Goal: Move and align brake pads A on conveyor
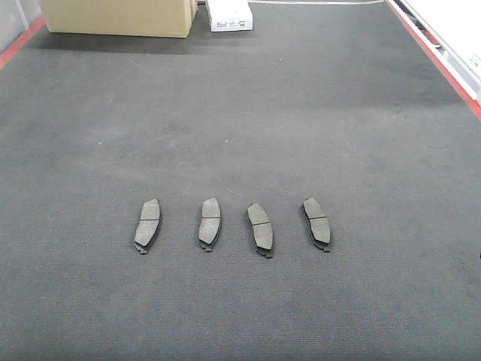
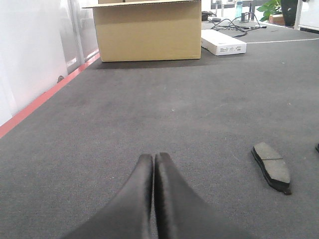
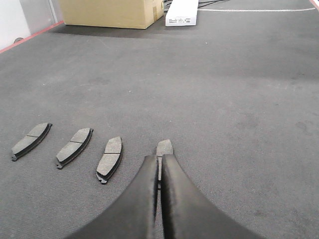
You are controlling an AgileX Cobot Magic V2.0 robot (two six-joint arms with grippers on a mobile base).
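Surface: dark matte conveyor [image 1: 301,98] with red side edges fills all three views.
Background: a cardboard box [image 1: 120,16] and a white box [image 1: 230,15] stand at the far end.
Front view, pads: four brake pads [image 1: 148,224] [image 1: 210,222] [image 1: 260,228] [image 1: 316,222] lie in a row across the belt, apart from one another, each lengthwise toward the far end; the two on the right are slightly tilted. No arm shows here.
Left wrist view, gripper: the left gripper [image 2: 154,162] has its black fingers pressed together, nothing between them, over bare belt.
Left wrist view, pad: one pad [image 2: 272,165] lies flat to the right, well apart from the fingers.
Right wrist view, gripper: the right gripper [image 3: 160,162] has its jaws clenched with only a hairline gap, holding nothing.
Right wrist view, pads: its tips cover the near end of the rightmost pad; they are well above it, not touching it. The other three lie in line to the left.
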